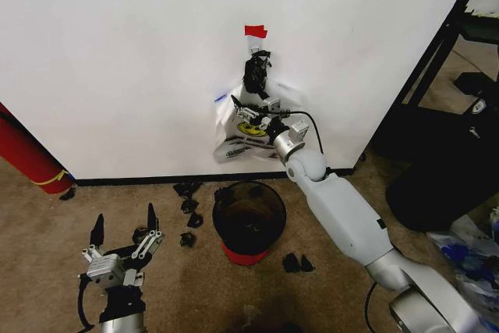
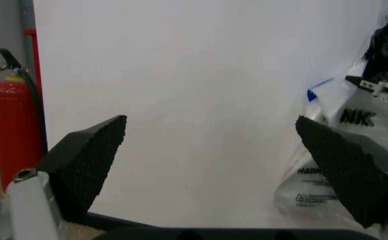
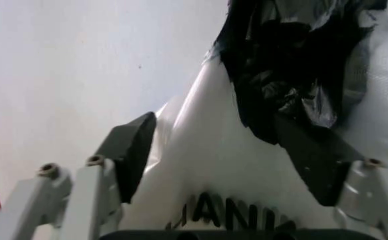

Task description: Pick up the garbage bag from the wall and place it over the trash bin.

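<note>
Up against the plain white painted wall, the thin translucent white plastic garbage bag with the black print and yellow smiley face is hanging below a small patch of red tape, with a bunch of crumpled black plastic at its top. The right gripper is reached out to it, jaws spread wide with the upper part of the bag sitting between them; in the right wrist view the two dark pads flank the white plastic and the black bunch, but I can't say they're actually pinching anything. On the brown carpet just below sits the small round dark trash bin with its red base, mouth open, a few black scraps scattered around it. The left gripper is parked high over the carpet off to the left of the bin, fingers wide apart, nothing in them. A red cylinder leans at the far left
</note>
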Robot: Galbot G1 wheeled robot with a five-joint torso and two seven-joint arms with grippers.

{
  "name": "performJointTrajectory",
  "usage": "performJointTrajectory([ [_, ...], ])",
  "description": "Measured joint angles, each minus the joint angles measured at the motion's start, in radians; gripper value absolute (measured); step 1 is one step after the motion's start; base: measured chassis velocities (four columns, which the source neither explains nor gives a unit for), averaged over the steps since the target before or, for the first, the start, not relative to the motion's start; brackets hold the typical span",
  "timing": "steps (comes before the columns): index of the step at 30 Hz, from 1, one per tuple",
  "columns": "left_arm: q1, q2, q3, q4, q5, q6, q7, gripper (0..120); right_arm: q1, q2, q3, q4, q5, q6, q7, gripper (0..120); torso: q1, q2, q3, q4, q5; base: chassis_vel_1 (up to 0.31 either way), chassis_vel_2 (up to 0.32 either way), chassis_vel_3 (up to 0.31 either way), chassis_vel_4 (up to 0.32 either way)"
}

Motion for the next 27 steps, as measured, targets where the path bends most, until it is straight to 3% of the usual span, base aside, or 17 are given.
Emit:
performJointTrajectory([
  [6, 0.002, 0.0, 0.0, 0.0, 0.0, -0.001, 0.0, 100, -0.048, -0.02, 0.014, 0.041, -0.002, -0.006, -0.007, 55, 0.0, 0.0, 0.0, 0.0, 0.0001, 0.0, 0.0, 0.0, 0.0],
  [12, -0.006, 0.004, 0.015, 0.01, 0.001, 0.0, 0.0, 100, -0.083, -0.034, 0.045, 0.064, 0.0, -0.01, 0.007, 54, 0.0, 0.0, 0.0, 0.0, 0.0001, 0.0, 0.0, 0.0, 0.0],
  [19, -0.011, 0.008, 0.023, 0.013, 0.005, 0.004, 0.001, 100, -0.064, -0.021, 0.051, 0.042, 0.002, -0.015, 0.025, 64, 0.0, 0.0, 0.0, 0.0, 0.0001, 0.0, 0.0, 0.0, 0.0],
  [27, -0.018, 0.014, 0.022, 0.02, 0.003, 0.007, 0.001, 100, -0.034, -0.008, 0.045, 0.021, 0.005, -0.015, 0.024, 90, 0.0, 0.0, 0.0, 0.0001, 0.0, 0.0, 0.0, 0.0, 0.0],
])
